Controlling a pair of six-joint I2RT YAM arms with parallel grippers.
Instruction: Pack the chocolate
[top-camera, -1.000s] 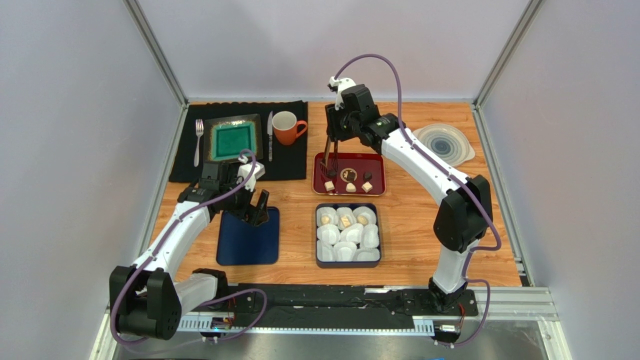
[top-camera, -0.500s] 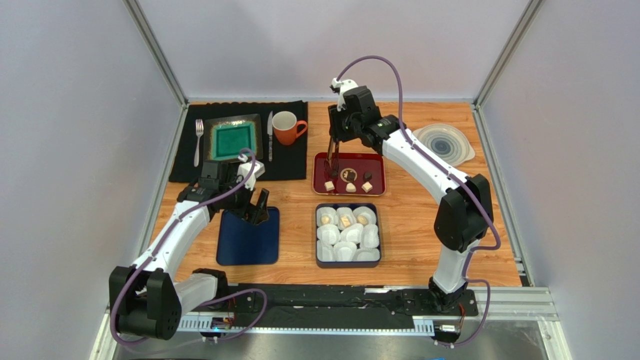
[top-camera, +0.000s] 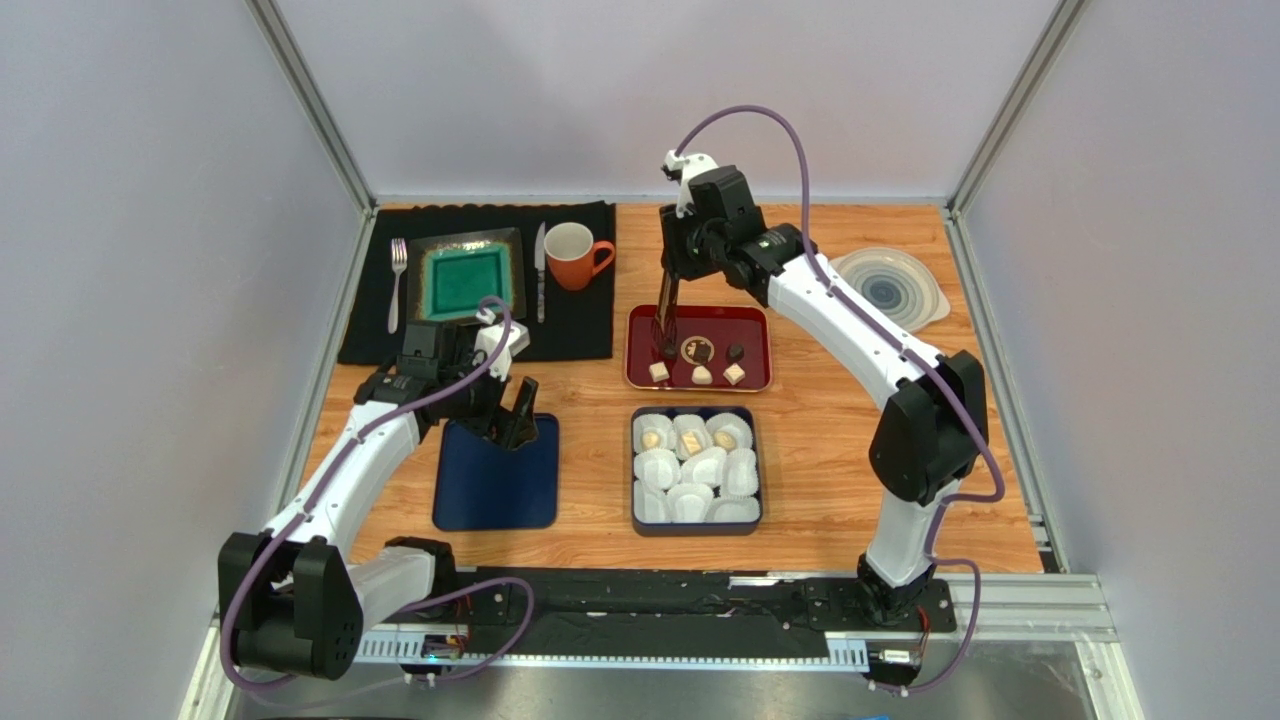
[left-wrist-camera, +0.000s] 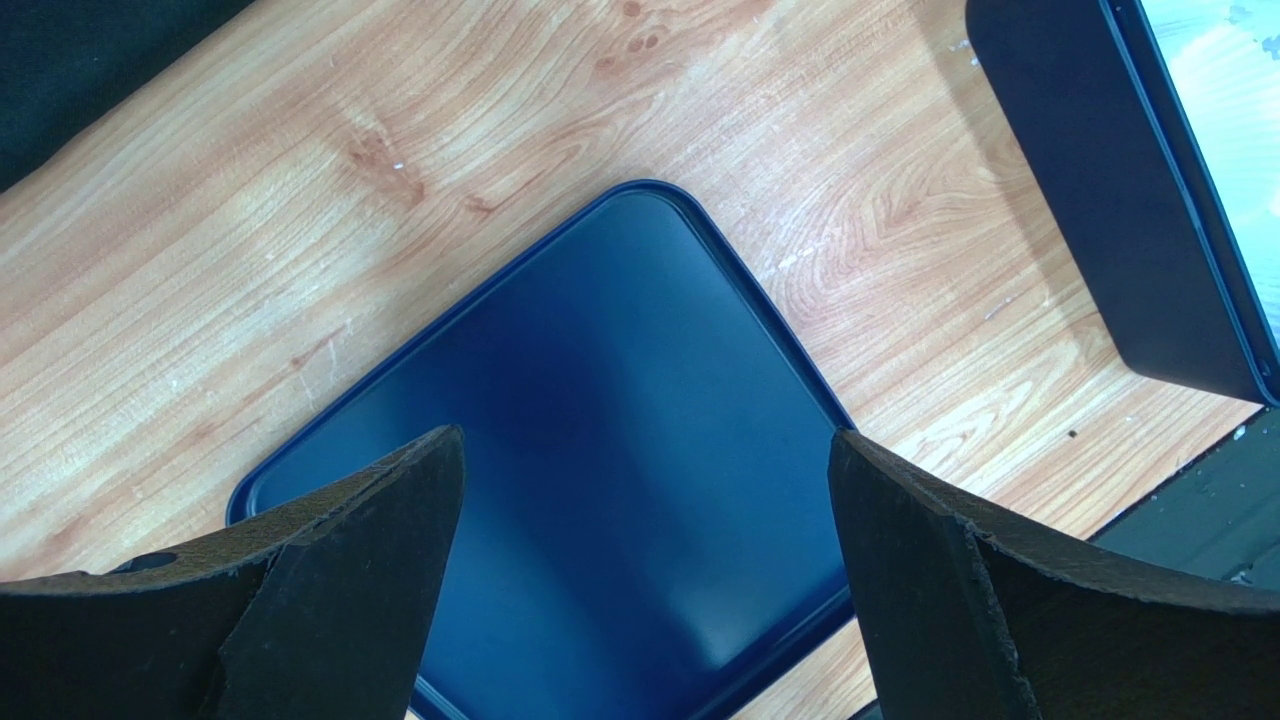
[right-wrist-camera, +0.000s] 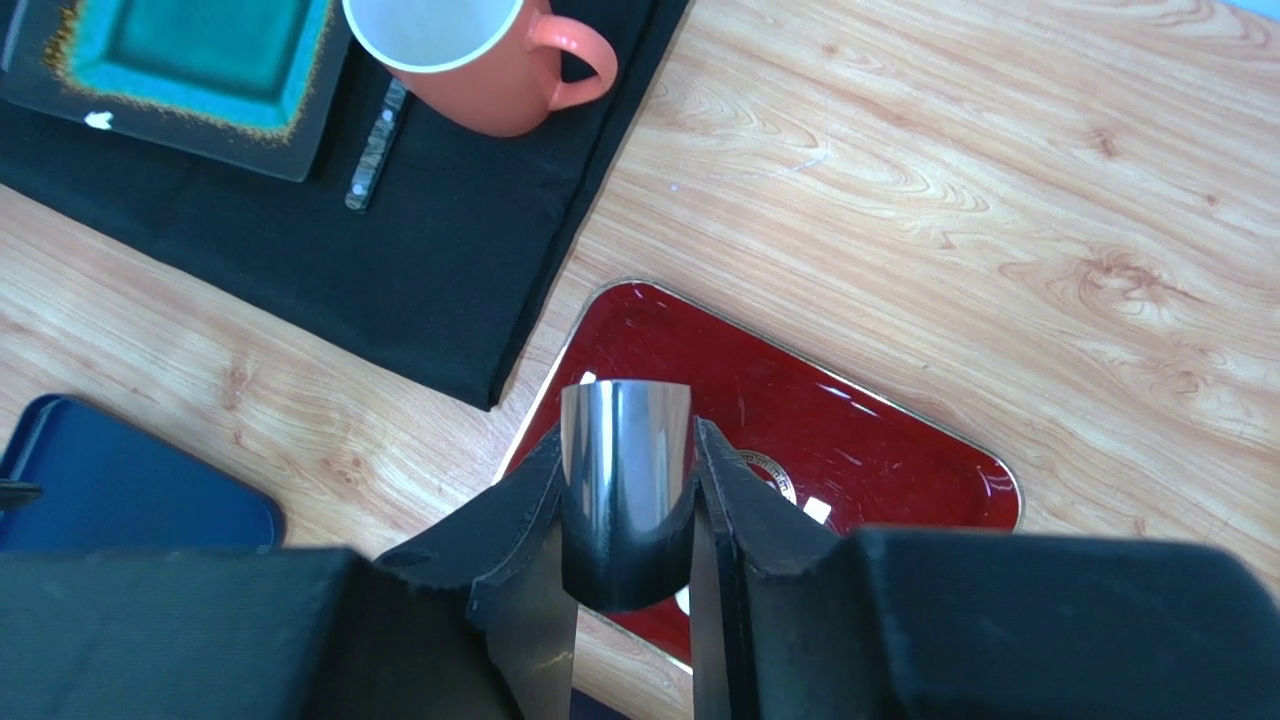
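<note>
Several small chocolates, dark brown (top-camera: 735, 351) and cream (top-camera: 658, 371), lie on the red tray (top-camera: 751, 324). My right gripper (top-camera: 672, 275) is shut on metal tongs (top-camera: 666, 318), which hang down over the tray's left part. The tong tips are by a dark piece; whether they touch it is hidden. In the right wrist view the gripper (right-wrist-camera: 627, 450) clamps the tongs (right-wrist-camera: 625, 495) above the red tray (right-wrist-camera: 887, 450). The blue box (top-camera: 642, 518) holds white paper cups, three with cream chocolates (top-camera: 691, 443). My left gripper (top-camera: 516, 426) hangs open and empty over the blue lid (top-camera: 484, 488).
An orange mug (top-camera: 571, 255), a teal plate (top-camera: 466, 279), a fork (top-camera: 397, 282) and a knife (top-camera: 540, 270) sit on a black mat at the back left. A clear round lid (top-camera: 890, 285) lies at the back right. The left wrist view shows the left gripper (left-wrist-camera: 643, 450), the blue lid (left-wrist-camera: 601, 390) and the box's wall (left-wrist-camera: 1097, 195).
My right gripper with the tongs has shifted slightly right over the red tray's left part. The left arm has not moved.
</note>
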